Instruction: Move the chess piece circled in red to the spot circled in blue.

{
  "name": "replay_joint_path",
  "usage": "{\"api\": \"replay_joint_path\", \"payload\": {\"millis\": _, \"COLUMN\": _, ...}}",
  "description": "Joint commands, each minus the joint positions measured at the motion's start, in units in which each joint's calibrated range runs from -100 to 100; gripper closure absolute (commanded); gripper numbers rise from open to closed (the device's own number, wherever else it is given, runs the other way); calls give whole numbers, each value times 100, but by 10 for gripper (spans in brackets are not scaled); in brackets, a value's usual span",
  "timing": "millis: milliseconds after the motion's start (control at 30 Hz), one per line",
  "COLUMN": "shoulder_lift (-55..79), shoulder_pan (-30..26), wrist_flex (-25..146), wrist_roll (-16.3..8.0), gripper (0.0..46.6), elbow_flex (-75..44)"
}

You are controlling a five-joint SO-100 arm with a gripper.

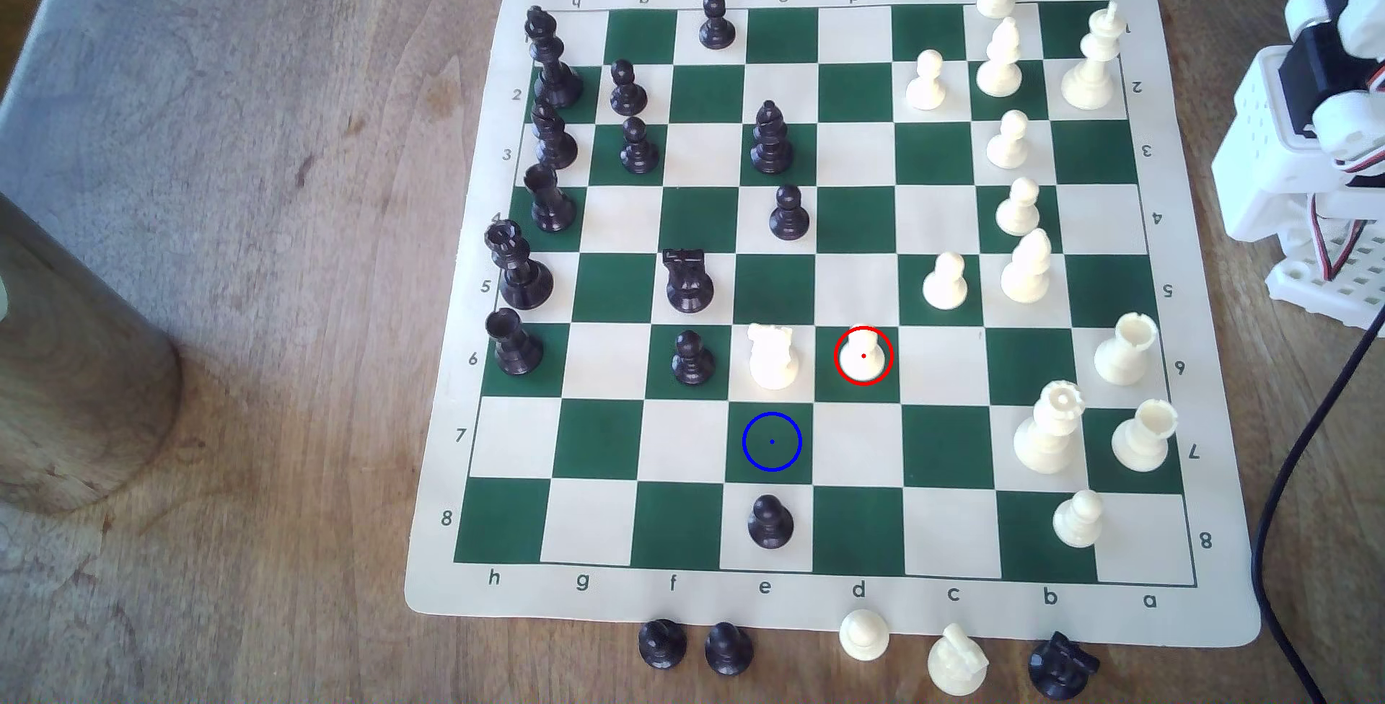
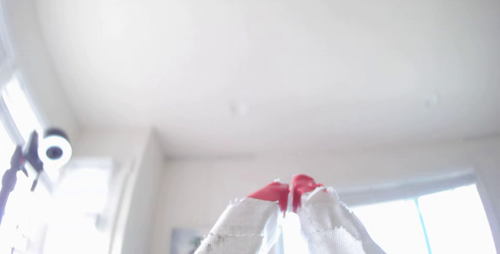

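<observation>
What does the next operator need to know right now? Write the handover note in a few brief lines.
Gripper: red-tipped, wrapped in white tape, pointed up at the ceiling in the wrist view, tips closed together, holding nothing.
Small cream-white plastic pawn circled in red: upright on its dark green square, beside the taller cream knight on the exterior view's left.
Blue-ringed dark green square: free, one row nearer the camera and diagonally to the exterior view's left of the pawn; a black pawn stands just in front of it, nearer the camera.
Done: nothing yet.
Left: reach in, grasp the pawn, lift clear of the knight, set it inside the blue ring.

Cream pawn (image 1: 862, 359) ringed red; green-and-cream checkered board (image 1: 1214, 599); red-tipped white tool (image 2: 290, 191).
</observation>
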Motion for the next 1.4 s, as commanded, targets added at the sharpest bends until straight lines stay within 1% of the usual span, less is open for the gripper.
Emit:
{"api": "replay_joint_path", "payload": {"millis": 0, "shoulder_lift": -28, "shoulder_pan": 11, "wrist_flex": 2122, "wrist_roll": -20, "gripper": 464, "elbow_flex": -847}}
{"api": "replay_joint_path", "payload": {"millis": 33, "shoulder_lift": -3, "shoulder_pan": -36, "wrist_flex": 3138, "wrist_roll": -24, "gripper": 464, "elbow_flex": -1182}}
{"api": "replay_joint_path", "payload": {"millis": 100, "shoulder_lift": -20, "shoulder_pan": -52, "wrist_flex": 3367, "wrist_roll": -24, "gripper": 464, "elbow_flex": -1210}}
{"api": "replay_joint_path", "payload": {"millis": 133, "shoulder_lift": -20, "shoulder_pan": -60, "wrist_flex": 3695, "wrist_roll": -20, "gripper": 454, "elbow_flex": -1291}}
{"api": "replay_joint_path", "payload": {"millis": 167, "shoulder_lift": -20, "shoulder_pan": -294, "wrist_flex": 4653, "wrist_roll": -24, "gripper": 464, "elbow_flex": -1599}}
{"api": "replay_joint_path", "payload": {"millis": 267, "shoulder_lift": -20, "shoulder_pan": -302, "wrist_flex": 5980, "wrist_roll": -24, "gripper": 464, "elbow_flex": -1962}}
{"api": "replay_joint_path", "payload": {"millis": 333, "shoulder_lift": -11, "shoulder_pan": -294, "wrist_flex": 7061, "wrist_roll": 20, "gripper": 464, "elbow_flex": -2288}}
{"api": "replay_joint_path", "payload": {"millis": 400, "shoulder_lift": 74, "shoulder_pan": -357, "wrist_flex": 7438, "wrist_roll": 166, "gripper": 464, "elbow_flex": -2434}}
{"api": "replay_joint_path", "payload": {"millis": 433, "shoulder_lift": 116, "shoulder_pan": -380, "wrist_flex": 7544, "wrist_roll": 190, "gripper": 464, "elbow_flex": -2461}}
{"api": "replay_joint_path", "payload": {"millis": 567, "shoulder_lift": 227, "shoulder_pan": -826, "wrist_flex": 8379, "wrist_roll": 107, "gripper": 464, "elbow_flex": -2579}}
{"api": "replay_joint_path", "payload": {"millis": 633, "shoulder_lift": 651, "shoulder_pan": -1076, "wrist_flex": 9141, "wrist_roll": 107, "gripper": 464, "elbow_flex": -2814}}
{"api": "replay_joint_path", "payload": {"millis": 700, "shoulder_lift": 940, "shoulder_pan": -1147, "wrist_flex": 9379, "wrist_roll": -29, "gripper": 464, "elbow_flex": -2851}}
{"api": "replay_joint_path", "payload": {"millis": 733, "shoulder_lift": 1135, "shoulder_pan": -1162, "wrist_flex": 9526, "wrist_roll": -137, "gripper": 464, "elbow_flex": -2914}}
{"api": "replay_joint_path", "payload": {"millis": 767, "shoulder_lift": 1678, "shoulder_pan": -1178, "wrist_flex": 9903, "wrist_roll": -386, "gripper": 464, "elbow_flex": -3222}}
{"api": "replay_joint_path", "payload": {"millis": 800, "shoulder_lift": 2026, "shoulder_pan": -1194, "wrist_flex": 10099, "wrist_roll": -518, "gripper": 464, "elbow_flex": -3449}}
{"api": "replay_joint_path", "payload": {"millis": 867, "shoulder_lift": 2519, "shoulder_pan": -1209, "wrist_flex": 10222, "wrist_roll": -659, "gripper": 461, "elbow_flex": -3703}}
{"api": "replay_joint_path", "payload": {"millis": 900, "shoulder_lift": 2977, "shoulder_pan": -1256, "wrist_flex": 10222, "wrist_roll": -821, "gripper": 458, "elbow_flex": -3920}}
{"api": "replay_joint_path", "payload": {"millis": 967, "shoulder_lift": 3495, "shoulder_pan": -1350, "wrist_flex": 10230, "wrist_roll": -991, "gripper": 458, "elbow_flex": -4220}}
{"api": "replay_joint_path", "payload": {"millis": 1100, "shoulder_lift": 4318, "shoulder_pan": -1514, "wrist_flex": 10271, "wrist_roll": -1250, "gripper": 454, "elbow_flex": -4754}}
{"api": "replay_joint_path", "payload": {"millis": 1267, "shoulder_lift": 5167, "shoulder_pan": -1546, "wrist_flex": 10296, "wrist_roll": -1524, "gripper": 408, "elbow_flex": -5244}}
{"api": "replay_joint_path", "payload": {"millis": 1333, "shoulder_lift": 5549, "shoulder_pan": -1632, "wrist_flex": 10222, "wrist_roll": -1695, "gripper": 394, "elbow_flex": -5344}}
{"api": "replay_joint_path", "payload": {"millis": 1367, "shoulder_lift": 5710, "shoulder_pan": -1647, "wrist_flex": 10181, "wrist_roll": -1748, "gripper": 380, "elbow_flex": -5362}}
